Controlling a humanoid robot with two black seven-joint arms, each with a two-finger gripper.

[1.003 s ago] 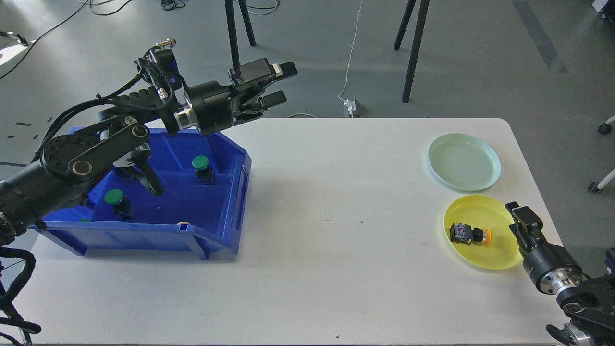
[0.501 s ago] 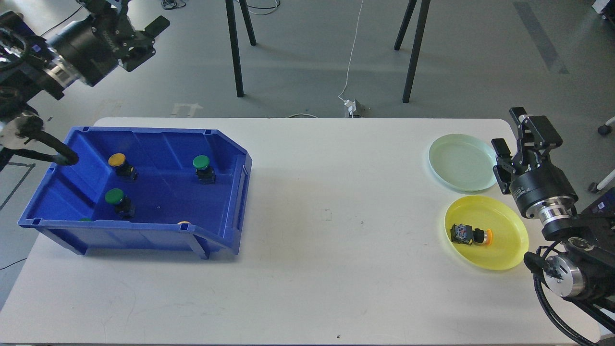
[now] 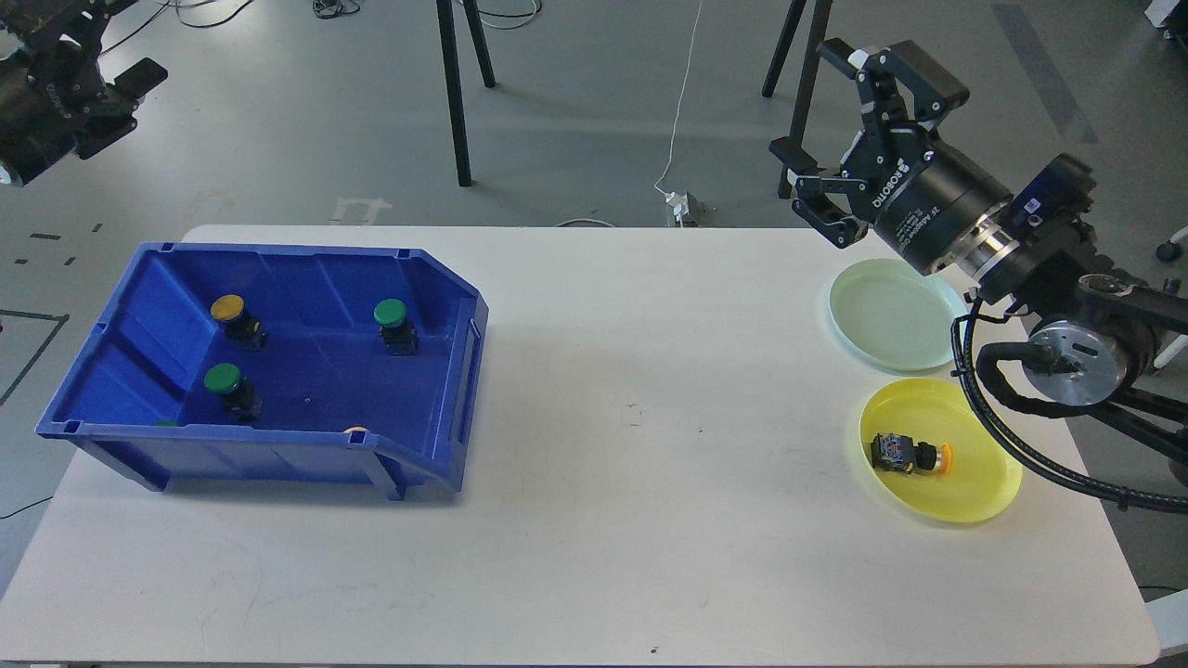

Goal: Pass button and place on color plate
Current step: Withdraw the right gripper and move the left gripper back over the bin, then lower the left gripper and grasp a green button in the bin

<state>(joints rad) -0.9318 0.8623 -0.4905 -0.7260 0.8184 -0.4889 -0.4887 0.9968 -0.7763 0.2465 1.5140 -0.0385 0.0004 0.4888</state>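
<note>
A blue bin point(image 3: 452, 327) on the left of the white table point(image 3: 650, 417) holds a yellow-capped button point(image 3: 227, 311), two green-capped buttons point(image 3: 391, 316) point(image 3: 223, 379), and two more caps peeking over its front wall. A yellow plate point(image 3: 974, 478) at the right holds a button with an orange cap point(image 3: 911, 455), lying on its side. A pale green plate point(image 3: 893, 314) behind it is empty. My right gripper point(image 3: 807, 102) is open and empty, raised above the table's back right, just behind the green plate. My left gripper point(image 3: 125, 102) is open and empty, high beyond the bin's far left.
Black stand legs point(image 3: 452, 93) and a white cable with a plug point(image 3: 684, 206) are on the floor behind the table. My right arm's wrist and cables point(image 3: 1049, 353) hang over the table's right edge beside both plates.
My left gripper has pulled back from over the bin to the far upper left. My right gripper has risen from beside the yellow plate and swung up and left past the green plate.
</note>
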